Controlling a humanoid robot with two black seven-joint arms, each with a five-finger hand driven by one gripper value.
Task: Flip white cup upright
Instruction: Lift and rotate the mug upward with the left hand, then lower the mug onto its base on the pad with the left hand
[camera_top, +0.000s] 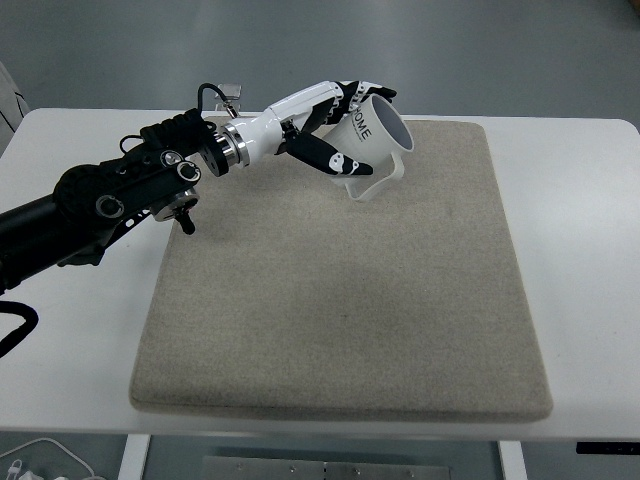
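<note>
I see my left hand (335, 125) wrapped around the white ceramic cup with dark lettering (372, 140), its long axis tilted, mouth up-right, base toward the beige fabric mat (340, 300).

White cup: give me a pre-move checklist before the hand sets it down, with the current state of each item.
1. Grasp: left hand has its fingers wrapped around the white cup, thumb across the side. Ok.
2. Cup attitude: tilted, its mouth facing up and to the right, not fully upright. Not ok yet.
3. Contact below: whether the cup's lower edge touches the beige mat or hangs just above cannot be told from this view. Cannot tell.
4. Landing area: nothing else shows on the mat around the cup. Ok.
5. Margin: the cup is near the mat's far edge, over the mat. Ok.
6. Right hand: not in view. Cannot tell.
</note>
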